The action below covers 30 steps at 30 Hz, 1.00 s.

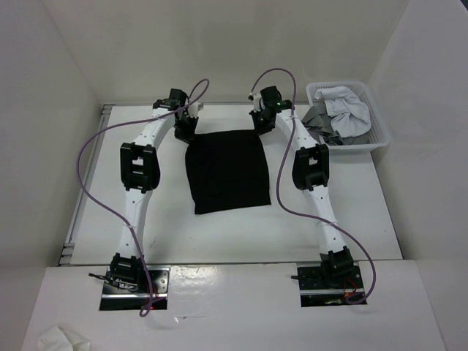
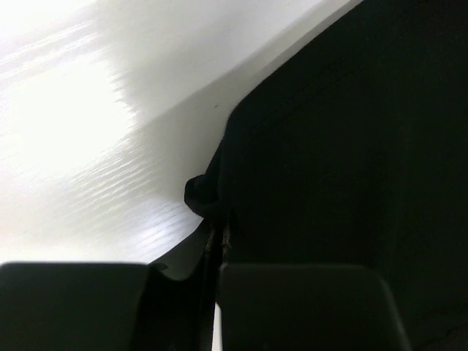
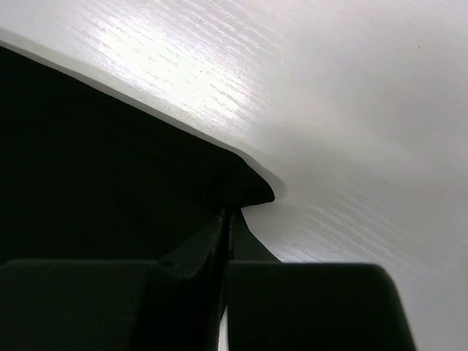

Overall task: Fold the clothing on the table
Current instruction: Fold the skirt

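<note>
The black clothing [image 1: 228, 172] lies flat on the white table [image 1: 168, 227] as a rough rectangle between the two arms. My left gripper [image 1: 186, 129] sits at its far left corner, and my right gripper [image 1: 262, 124] at its far right corner. In the left wrist view the gripper [image 2: 219, 231] is shut, with a bunched corner of the clothing [image 2: 202, 194] pinched at its tips. The right wrist view has the gripper [image 3: 229, 218] shut on the opposite corner of the clothing [image 3: 248, 189], which puckers up just past the tips.
A white basket [image 1: 382, 134] stands at the far right, holding a white garment [image 1: 345, 101] and a grey garment [image 1: 322, 121]. Purple cables loop outward beside both arms. A crumpled white cloth [image 1: 62, 338] lies at the near left, below the arm bases.
</note>
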Available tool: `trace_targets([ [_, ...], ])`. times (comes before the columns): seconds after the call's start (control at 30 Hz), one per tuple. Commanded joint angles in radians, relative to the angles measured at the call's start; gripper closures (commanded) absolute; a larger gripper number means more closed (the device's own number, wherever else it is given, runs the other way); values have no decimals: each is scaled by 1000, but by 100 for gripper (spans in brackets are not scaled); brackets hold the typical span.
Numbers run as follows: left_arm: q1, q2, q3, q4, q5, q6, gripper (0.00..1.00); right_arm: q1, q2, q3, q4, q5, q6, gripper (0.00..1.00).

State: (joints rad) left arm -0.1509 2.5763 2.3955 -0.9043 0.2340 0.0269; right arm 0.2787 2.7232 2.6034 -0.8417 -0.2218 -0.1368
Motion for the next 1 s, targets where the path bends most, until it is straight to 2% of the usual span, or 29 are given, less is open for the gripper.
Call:
trace_targets([
  [0.0, 34, -102, -1, -34, 22, 39, 100, 1, -71, 38, -54, -11, -17, 100],
  [0.23, 85, -229, -10, -132, 152, 164, 100, -39, -215, -9, -95, -66, -50, 100],
  [0.47, 85, -323, -143, -248, 274, 336, 100, -39, -296, -9, -166, -114, -103, 100],
  [0.67, 67, -386, -234, -389, 399, 510, 100, -39, -327, -9, -299, -235, -203, 100],
  [0.83, 34, -465, -355, -389, 399, 562, 100, -29, -345, -9, -456, -306, -326, 100],
  [0.97, 34, -508, -401, -389, 370, 590, 99, -4, -421, -176, -456, -300, -420, 100],
])
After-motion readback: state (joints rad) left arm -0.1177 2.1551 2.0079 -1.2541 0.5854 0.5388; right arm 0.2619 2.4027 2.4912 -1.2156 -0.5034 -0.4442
